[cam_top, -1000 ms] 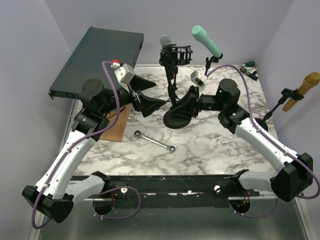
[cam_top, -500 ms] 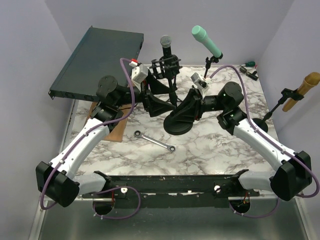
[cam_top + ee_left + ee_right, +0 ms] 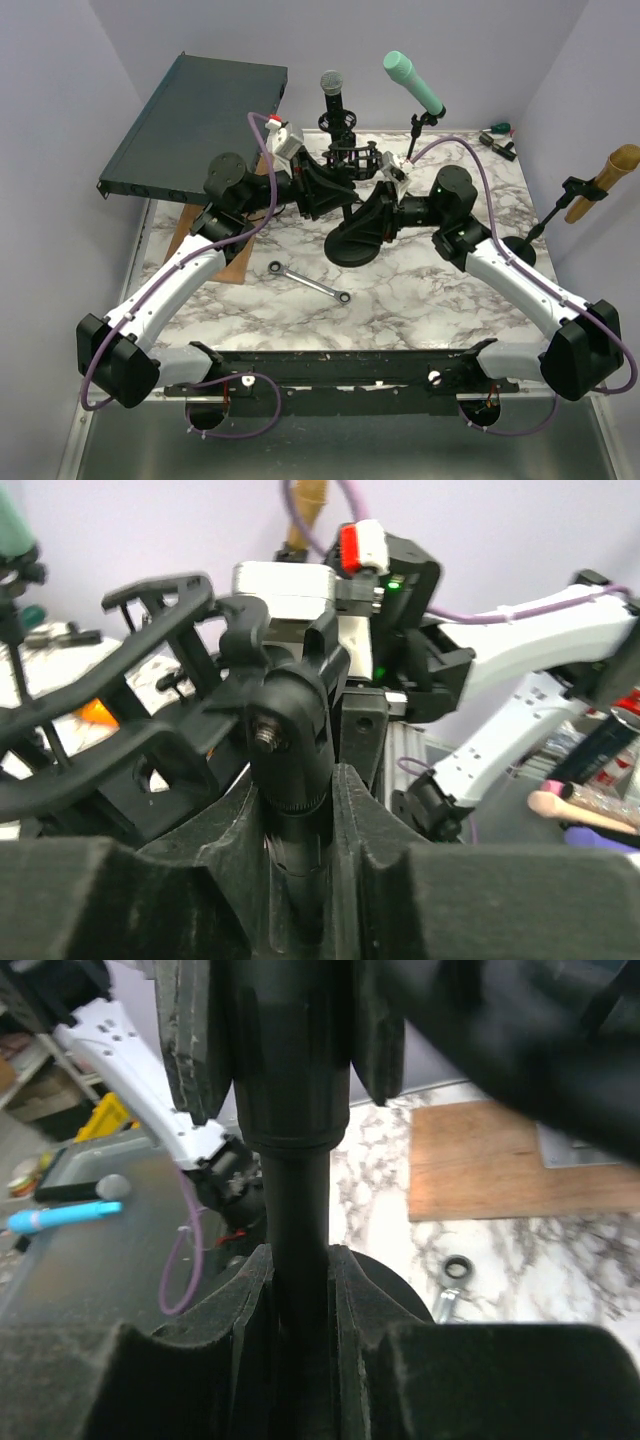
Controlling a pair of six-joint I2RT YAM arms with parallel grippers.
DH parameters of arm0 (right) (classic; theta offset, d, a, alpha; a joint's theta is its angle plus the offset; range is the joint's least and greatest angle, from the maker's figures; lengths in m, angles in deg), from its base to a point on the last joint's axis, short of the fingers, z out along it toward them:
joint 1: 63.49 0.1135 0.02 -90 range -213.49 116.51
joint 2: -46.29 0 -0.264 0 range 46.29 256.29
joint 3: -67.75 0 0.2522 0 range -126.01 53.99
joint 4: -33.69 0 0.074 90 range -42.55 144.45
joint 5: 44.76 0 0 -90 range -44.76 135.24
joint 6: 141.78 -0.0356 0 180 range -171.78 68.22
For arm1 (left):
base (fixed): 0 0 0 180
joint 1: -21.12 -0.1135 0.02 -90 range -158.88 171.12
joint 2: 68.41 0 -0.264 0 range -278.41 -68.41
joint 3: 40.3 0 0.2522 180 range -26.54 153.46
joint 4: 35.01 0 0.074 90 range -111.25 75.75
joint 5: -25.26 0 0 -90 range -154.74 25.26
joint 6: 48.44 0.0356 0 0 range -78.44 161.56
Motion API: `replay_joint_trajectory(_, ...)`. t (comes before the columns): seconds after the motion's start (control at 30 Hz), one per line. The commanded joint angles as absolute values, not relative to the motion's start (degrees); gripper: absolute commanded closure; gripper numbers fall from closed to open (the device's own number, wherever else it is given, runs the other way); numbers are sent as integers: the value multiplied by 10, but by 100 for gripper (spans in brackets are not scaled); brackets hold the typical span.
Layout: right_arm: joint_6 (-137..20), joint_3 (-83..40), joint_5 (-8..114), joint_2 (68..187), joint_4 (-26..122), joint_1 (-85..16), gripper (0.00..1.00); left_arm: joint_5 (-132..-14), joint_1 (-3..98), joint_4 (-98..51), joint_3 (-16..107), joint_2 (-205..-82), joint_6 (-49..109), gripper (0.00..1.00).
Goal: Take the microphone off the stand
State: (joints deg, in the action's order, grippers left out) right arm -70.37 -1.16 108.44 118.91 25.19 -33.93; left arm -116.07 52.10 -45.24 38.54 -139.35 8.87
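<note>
A microphone point(image 3: 331, 82) with a silver grille head stands upright at the back. Its lower body runs behind the black shock mount point(image 3: 355, 158) of the stand, whose round base point(image 3: 352, 250) rests on the marble table. My left gripper point(image 3: 335, 190) comes in from the left and is shut on the stand's upper post, just under the swivel joint point(image 3: 285, 730). In the left wrist view the left gripper point(image 3: 300, 850) has both fingers pressed against that post, with the shock mount point(image 3: 130, 680) to the left. Lower down, my right gripper point(image 3: 360, 215) is shut on the pole point(image 3: 297, 1210), as the right wrist view's right gripper point(image 3: 300, 1320) shows.
A wrench point(image 3: 310, 282) lies in front of the base, and a wooden board point(image 3: 230, 262) sits under the left arm. A dark rack unit point(image 3: 190, 125) leans at the back left. A teal microphone point(image 3: 412, 82) and a gold one point(image 3: 610, 172) are clamped at the back and right edges.
My left arm swung right to the stand and its open gripper closed on the upper post. The shock mount has shifted lower in view. The right gripper kept its hold.
</note>
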Motion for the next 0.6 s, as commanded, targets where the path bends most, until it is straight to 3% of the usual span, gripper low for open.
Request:
replay_joint_trajectory(0.0,-621,-44,960,1171,332,-343,99,-1043,556,-333,418,-1395,136,88)
replay_joint_trajectory(0.07,-593,-45,914,1166,357,-343,99,-997,560,-296,424,-1393,133,100)
replay_joint_trajectory(0.37,-500,-24,709,1138,404,-344,99,-825,569,-140,475,-1390,142,100)
replay_joint_trajectory(0.43,-493,-26,688,1137,411,-343,99,-827,570,-134,480,-1392,156,95)
replay_joint_trajectory(0.57,-494,-22,727,1128,409,-348,99,-857,570,-165,462,-1378,184,62)
